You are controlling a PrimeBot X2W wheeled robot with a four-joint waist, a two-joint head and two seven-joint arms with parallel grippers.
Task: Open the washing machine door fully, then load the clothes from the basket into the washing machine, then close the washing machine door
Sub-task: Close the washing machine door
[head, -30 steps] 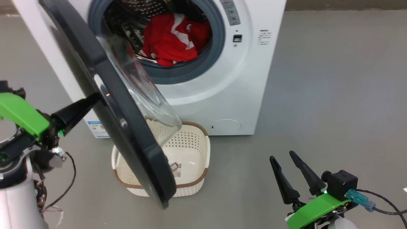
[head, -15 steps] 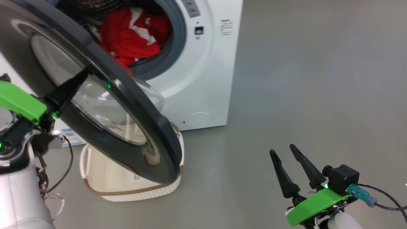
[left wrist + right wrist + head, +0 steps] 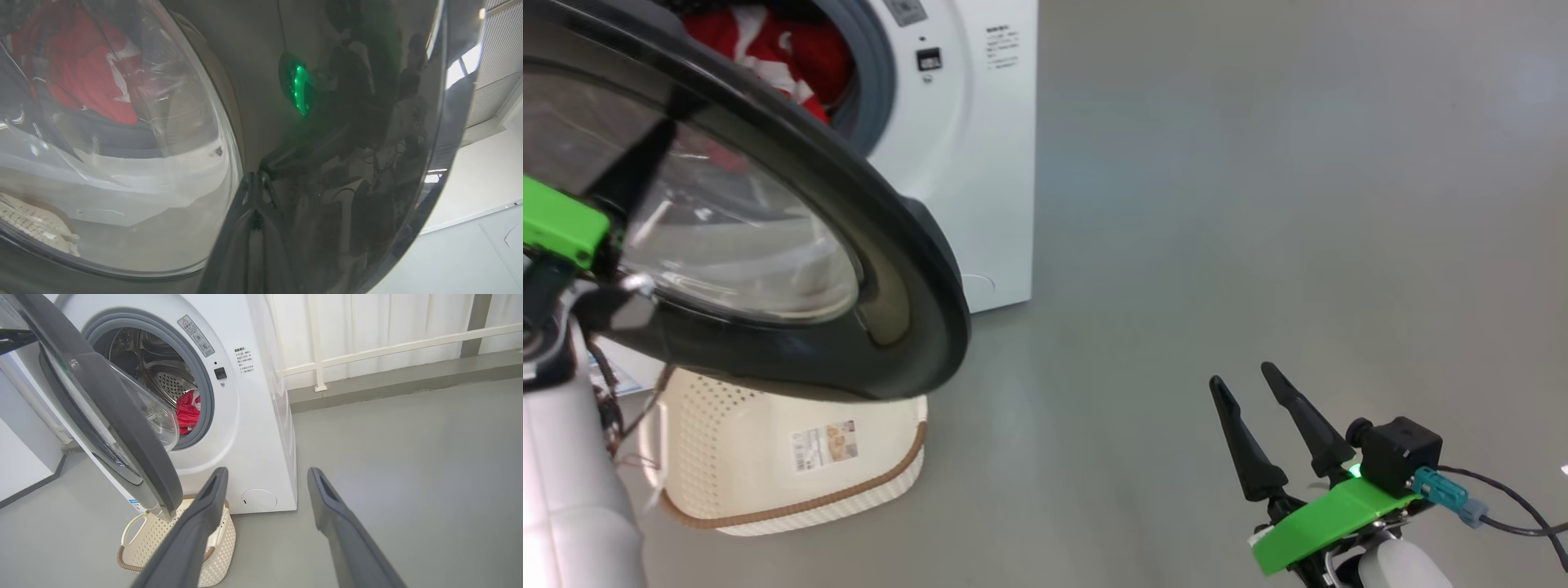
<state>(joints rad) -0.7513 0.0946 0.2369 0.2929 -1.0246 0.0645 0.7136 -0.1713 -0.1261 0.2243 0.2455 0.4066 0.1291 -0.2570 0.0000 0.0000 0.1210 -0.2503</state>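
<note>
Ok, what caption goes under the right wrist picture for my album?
Open right pincer facing the washing machine: door partway open, red clothes in the drum, basket on the floor.

Washing machine door [image 3: 915, 278]: glossy black rim, clear glass bowl, part-open and swung out across upper left of head view. Washing machine [image 3: 988, 180]: white front-loader, top centre-left, grey gasket exposed. Clothes [image 3: 760, 49]: red with white stripes, inside the drum. Basket [image 3: 768, 510]: cream, perforated, brown rim, on the floor under the door's lower edge, bottom label showing.
</note>
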